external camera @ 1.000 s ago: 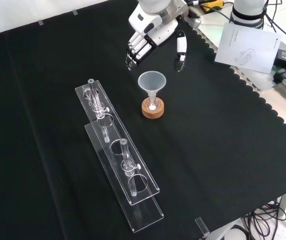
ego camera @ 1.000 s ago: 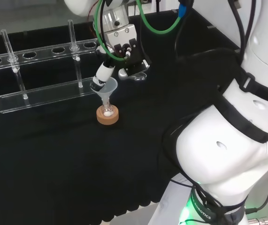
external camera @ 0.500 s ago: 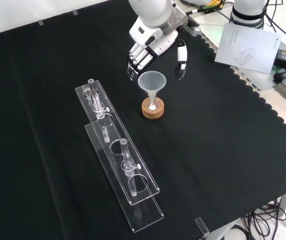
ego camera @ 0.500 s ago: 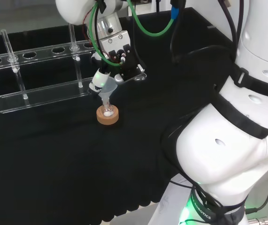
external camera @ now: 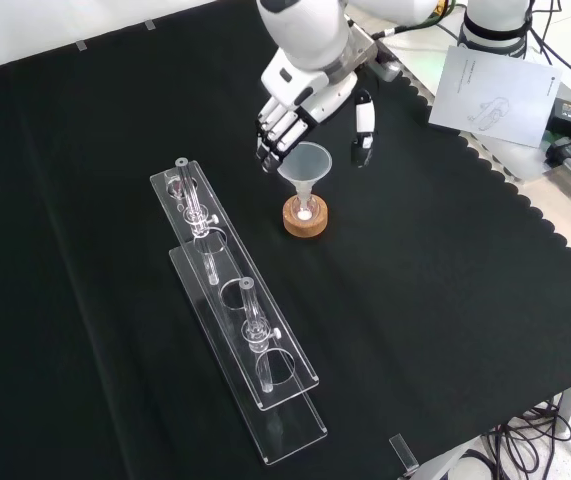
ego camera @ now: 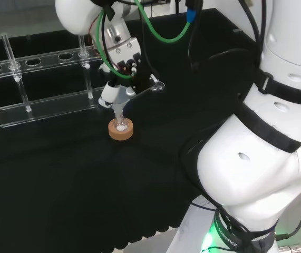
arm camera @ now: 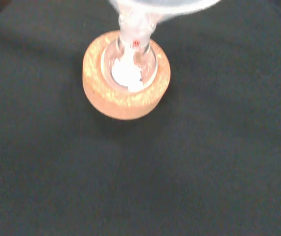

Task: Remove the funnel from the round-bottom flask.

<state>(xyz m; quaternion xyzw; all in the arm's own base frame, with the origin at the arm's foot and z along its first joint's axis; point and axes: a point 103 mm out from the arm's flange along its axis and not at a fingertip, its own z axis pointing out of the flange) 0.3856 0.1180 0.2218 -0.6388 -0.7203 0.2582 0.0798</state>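
Front view has the black and white hand (external camera: 310, 95) sitting right over the clear cone-shaped plastic funnel (external camera: 304, 163). Its fingers (external camera: 273, 135) are spread wide and fairly straight, not closed on anything: the main bunch hangs just beside the funnel's rim on the view's left, and the thumb (external camera: 364, 122) points down just off the rim on the right. So the funnel's mouth sits between fingers and thumb, a bit below the palm. Whether any fingertip actually touches the rim is too close to call.

The funnel stands upright with its stem down in the neck of the small clear round-bottom flask (external camera: 306, 207), which sits in a round cork ring stand (external camera: 305, 219) on the black cloth counter (external camera: 445, 300), directly under the fingers. Something white is in the bottom of the flask, and the wrist view looks straight down on it.

Well off from the fingers, lower left in the front view, a long clear acrylic rack (external camera: 235, 330) lies on the counter with a couple of glass tubes in it.
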